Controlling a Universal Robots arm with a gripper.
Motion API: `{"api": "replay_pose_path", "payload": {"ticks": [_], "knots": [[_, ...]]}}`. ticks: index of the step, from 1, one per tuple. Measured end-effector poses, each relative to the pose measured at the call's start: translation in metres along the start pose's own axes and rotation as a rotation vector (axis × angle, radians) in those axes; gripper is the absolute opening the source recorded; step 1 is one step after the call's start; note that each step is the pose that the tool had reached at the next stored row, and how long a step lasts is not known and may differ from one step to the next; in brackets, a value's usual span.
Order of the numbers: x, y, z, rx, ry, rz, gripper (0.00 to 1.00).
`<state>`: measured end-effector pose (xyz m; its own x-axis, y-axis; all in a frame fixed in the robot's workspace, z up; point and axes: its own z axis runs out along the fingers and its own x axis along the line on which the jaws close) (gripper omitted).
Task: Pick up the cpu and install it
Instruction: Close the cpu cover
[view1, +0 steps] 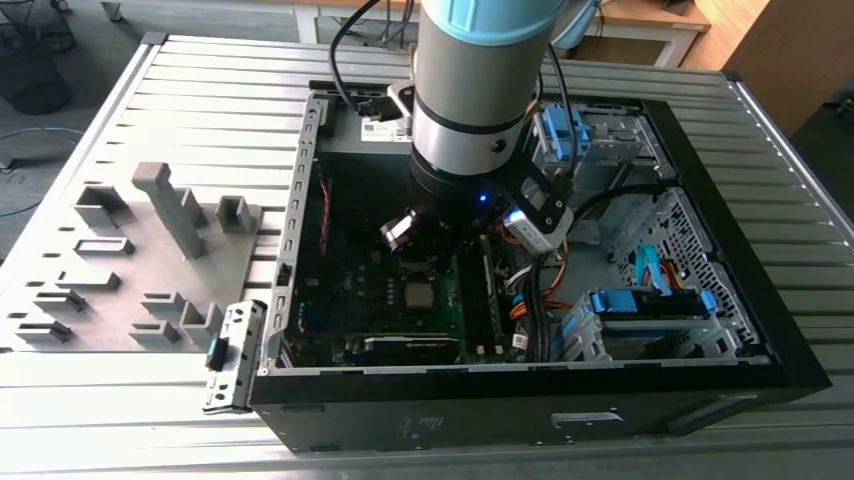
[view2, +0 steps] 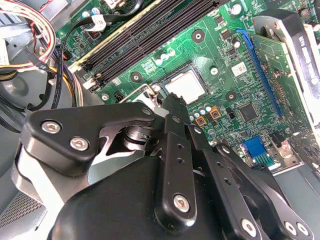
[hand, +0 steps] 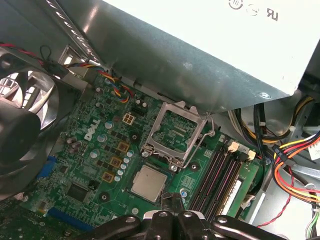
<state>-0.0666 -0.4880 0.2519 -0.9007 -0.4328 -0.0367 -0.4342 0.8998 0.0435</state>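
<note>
Cpu (hand: 148, 182) is one only; it lies flat on the green motherboard (hand: 87, 150) inside one open computer case (view1: 534, 400). Just beside the cpu, one metal socket frame (hand: 180, 107) stands tilted up. One gripper (hand: 172, 200) hangs close at the edge of the cpu and does not hold it. It is pressed together. One round fan (hand: 22, 125) sits well apart from the cpu. The case stands on one ribbed worktop (view1: 200, 90).

The end effector (view2: 172, 107) hides one cpu (view2: 186, 85) corner.
</note>
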Motion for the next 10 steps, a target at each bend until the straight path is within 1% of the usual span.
{"api": "replay_pose_path", "payload": {"ticks": [6,8,10], "knots": [[0.0,0.0,0.0,-0.0002,0.0001,-0.003,0.11],[0.0,0.0,0.0,-0.0007,0.0007,-0.017,0.11],[0.0,0.0,0.0,-0.0015,0.0018,-0.041,0.11]]}}
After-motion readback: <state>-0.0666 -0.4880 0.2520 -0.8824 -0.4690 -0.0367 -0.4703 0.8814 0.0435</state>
